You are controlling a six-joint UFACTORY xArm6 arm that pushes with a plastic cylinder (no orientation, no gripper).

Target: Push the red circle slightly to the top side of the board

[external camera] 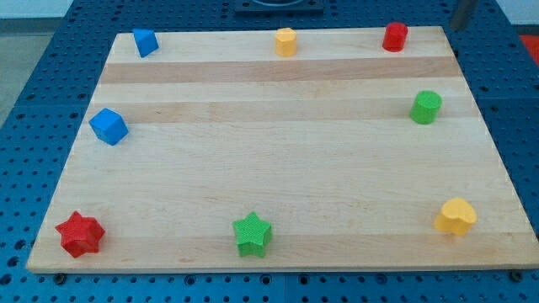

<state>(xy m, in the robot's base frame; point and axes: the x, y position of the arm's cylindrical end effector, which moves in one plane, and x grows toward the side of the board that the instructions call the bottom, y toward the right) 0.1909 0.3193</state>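
Note:
The red circle (395,36), a short red cylinder, stands near the top edge of the wooden board (278,160), towards the view's right. A dark rod comes in at the top right corner of the view. My tip (456,27) is just off the board's top right corner, to the right of and slightly above the red circle, apart from it.
Along the top edge also stand a blue block (146,42) and a yellow block (286,40). A green cylinder (426,107) is at the right, a yellow heart (456,216) at the bottom right, a green star (253,234) at the bottom middle, a red star (80,233) at the bottom left, and a blue cube (109,126) at the left.

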